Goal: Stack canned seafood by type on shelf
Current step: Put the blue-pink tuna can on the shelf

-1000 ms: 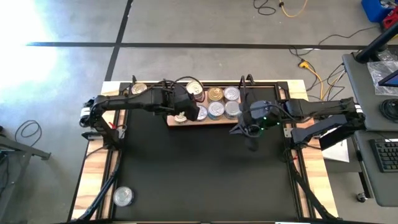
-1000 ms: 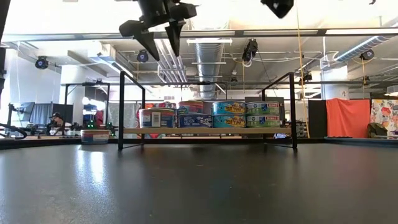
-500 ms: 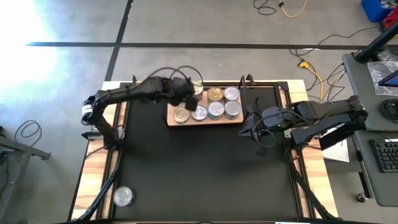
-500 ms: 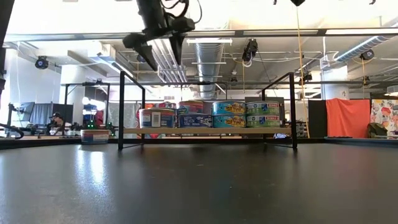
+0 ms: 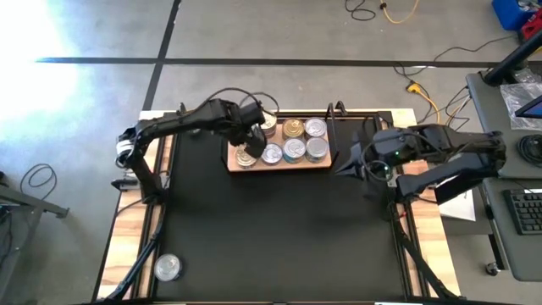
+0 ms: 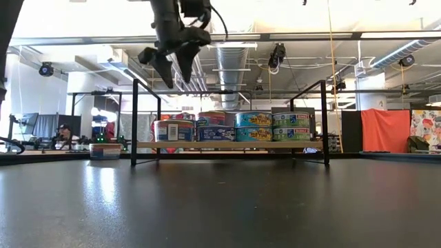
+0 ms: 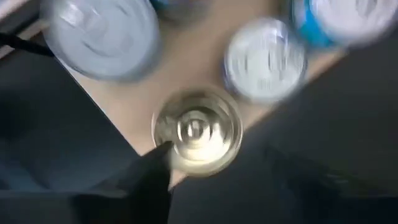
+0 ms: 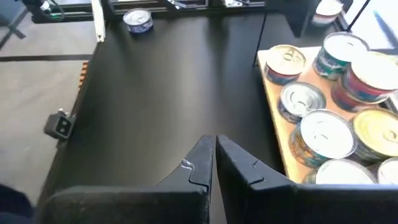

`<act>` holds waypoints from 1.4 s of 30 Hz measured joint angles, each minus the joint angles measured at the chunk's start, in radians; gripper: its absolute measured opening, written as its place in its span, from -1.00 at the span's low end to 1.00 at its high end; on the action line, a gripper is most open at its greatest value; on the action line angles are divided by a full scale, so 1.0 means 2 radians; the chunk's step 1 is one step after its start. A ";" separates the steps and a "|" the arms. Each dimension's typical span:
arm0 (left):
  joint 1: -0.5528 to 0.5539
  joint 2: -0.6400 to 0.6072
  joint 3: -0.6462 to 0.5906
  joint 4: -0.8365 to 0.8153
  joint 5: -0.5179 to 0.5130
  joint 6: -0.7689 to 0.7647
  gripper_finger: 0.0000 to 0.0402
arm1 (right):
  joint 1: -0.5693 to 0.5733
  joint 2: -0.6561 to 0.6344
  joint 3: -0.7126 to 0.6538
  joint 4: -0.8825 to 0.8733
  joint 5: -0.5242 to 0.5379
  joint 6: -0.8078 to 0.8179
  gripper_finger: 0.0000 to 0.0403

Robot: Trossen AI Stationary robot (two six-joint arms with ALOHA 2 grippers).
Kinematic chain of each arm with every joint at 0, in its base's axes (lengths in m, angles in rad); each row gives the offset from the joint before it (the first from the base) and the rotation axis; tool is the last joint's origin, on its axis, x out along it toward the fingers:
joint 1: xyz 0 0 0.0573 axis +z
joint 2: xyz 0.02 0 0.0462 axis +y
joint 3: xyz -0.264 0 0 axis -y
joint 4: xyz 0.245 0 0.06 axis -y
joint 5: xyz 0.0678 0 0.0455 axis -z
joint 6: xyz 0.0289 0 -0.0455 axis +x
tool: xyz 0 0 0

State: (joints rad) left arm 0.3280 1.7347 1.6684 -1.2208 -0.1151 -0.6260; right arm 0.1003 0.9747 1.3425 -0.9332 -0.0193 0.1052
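Below the left gripper's (image 6: pixel 169 64) spread fingers, a gold-lidded tin (image 7: pixel 198 130).

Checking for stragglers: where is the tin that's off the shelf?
In the high view, a lone silver-lidded tin sits at the table's near-left corner, far from the shelf and both arms.

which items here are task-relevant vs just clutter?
Task items:
- tins on the shelf
- shelf, light-wood board
- lone tin at the table's near left corner
- left gripper, above the shelf's left end

Lying about:
- cables on the floor
- keyboard on the side desk
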 joint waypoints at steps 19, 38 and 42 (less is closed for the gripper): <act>0.004 0.138 0.038 0.020 -0.017 0.066 -1.00 | -0.021 -0.032 0.006 -0.045 -0.004 0.055 -0.94; -0.046 0.131 0.038 -0.098 0.015 0.068 -1.00 | -0.021 -0.047 0.006 -0.051 -0.003 0.088 -0.94; -0.030 0.133 0.038 -0.097 0.014 0.050 -1.00 | -0.021 -0.045 0.006 -0.049 -0.003 0.087 -0.94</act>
State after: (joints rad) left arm 0.2680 2.0007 1.7451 -1.4151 -0.0875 -0.5267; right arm 0.0582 0.8849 1.3537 -1.0315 -0.0261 0.2783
